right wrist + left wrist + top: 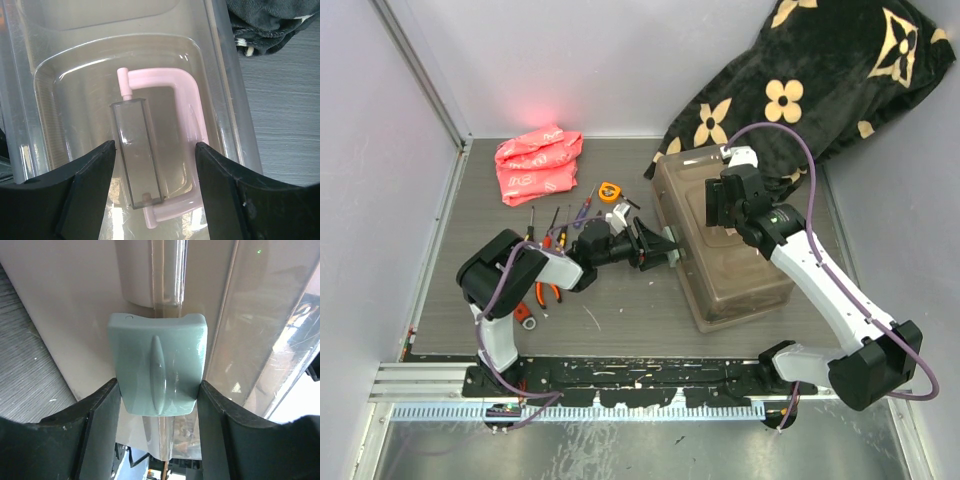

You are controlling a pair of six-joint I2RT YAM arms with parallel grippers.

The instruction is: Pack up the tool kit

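The left gripper (658, 250) is pinched on the pale green latch (157, 365) at the side of the toolbox (730, 285). The right gripper (725, 205) hangs spread wide over the lid's pink handle (192, 100), holding nothing. Toolbox sits right of centre on the table (620, 315), backed against the flowered blanket (820, 80).

Brown translucent toolbox (720, 270), pale teal latch (157, 367), pink handle (160, 75), black blanket (820, 70) with beige flowers, coral-pink cloth (538, 165).

Table (620, 320) carries toolbox (740, 275), pliers (548, 293), tape measure (610, 190), pink cloth (538, 163), blanket (820, 80).
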